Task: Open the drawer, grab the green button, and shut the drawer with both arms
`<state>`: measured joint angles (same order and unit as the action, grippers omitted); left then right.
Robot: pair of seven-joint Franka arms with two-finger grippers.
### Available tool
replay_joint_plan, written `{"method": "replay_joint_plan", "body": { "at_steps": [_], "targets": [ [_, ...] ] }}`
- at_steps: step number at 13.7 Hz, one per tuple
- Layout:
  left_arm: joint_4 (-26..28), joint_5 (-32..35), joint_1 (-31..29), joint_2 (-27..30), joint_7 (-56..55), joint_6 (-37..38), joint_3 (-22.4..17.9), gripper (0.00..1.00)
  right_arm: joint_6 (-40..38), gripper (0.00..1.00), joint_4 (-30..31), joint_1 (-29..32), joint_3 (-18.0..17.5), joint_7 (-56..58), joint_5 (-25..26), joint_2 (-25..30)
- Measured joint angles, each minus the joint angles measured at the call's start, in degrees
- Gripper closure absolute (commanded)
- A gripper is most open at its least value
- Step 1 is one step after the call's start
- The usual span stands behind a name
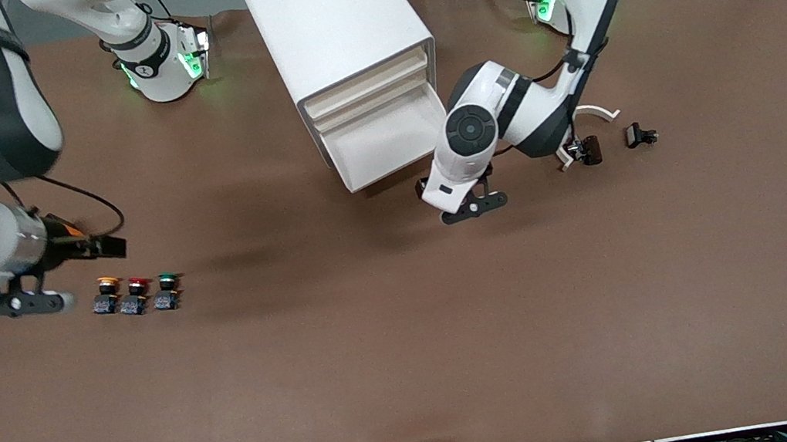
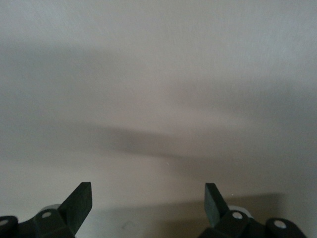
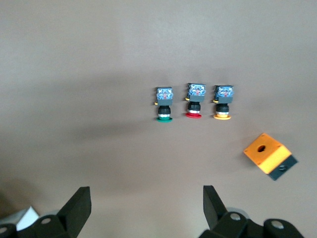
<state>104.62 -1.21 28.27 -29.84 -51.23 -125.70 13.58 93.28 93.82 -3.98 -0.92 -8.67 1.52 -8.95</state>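
Note:
The green-capped button (image 1: 167, 289) stands on the brown table in a row with a red-capped one (image 1: 135, 294) and a yellow-capped one (image 1: 108, 294). It also shows in the right wrist view (image 3: 164, 104). My right gripper (image 1: 107, 248) is open and empty above the table beside the yellow-capped end of the row; its tips show apart in the right wrist view (image 3: 146, 203). The white cabinet's (image 1: 334, 35) bottom drawer (image 1: 381, 141) is pulled out. My left gripper (image 1: 426, 189) is open and empty at the drawer's corner; the left wrist view (image 2: 148, 203) shows only the bare table top.
An orange box (image 3: 270, 153) with a round hole lies by the yellow-capped button; the right hand mostly covers it in the front view (image 1: 69, 229). Two small black parts (image 1: 589, 149) (image 1: 640, 135) and a white curved piece (image 1: 597, 112) lie near the left arm.

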Motion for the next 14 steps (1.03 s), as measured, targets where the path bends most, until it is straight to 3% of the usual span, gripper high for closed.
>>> {"method": "replay_joint_plan", "body": {
  "at_steps": [4,9,14],
  "targets": [
    [0.57,0.00,1.65,-1.53,-4.25,0.00,2.04,0.00,-0.56,0.00,2.88,4.49,0.83,9.53,-0.36,8.14],
    [1.19,-0.39,1.70,-2.02,-10.10,0.10,7.66,0.00,-0.05,0.00,9.54,6.45,0.87,10.53,-0.52,17.39],
    [2.14,-4.19,1.80,-2.14,-12.80,0.09,12.10,0.00,-2.39,0.00,7.61,6.48,1.53,10.48,-0.53,21.35]
  ]
}}
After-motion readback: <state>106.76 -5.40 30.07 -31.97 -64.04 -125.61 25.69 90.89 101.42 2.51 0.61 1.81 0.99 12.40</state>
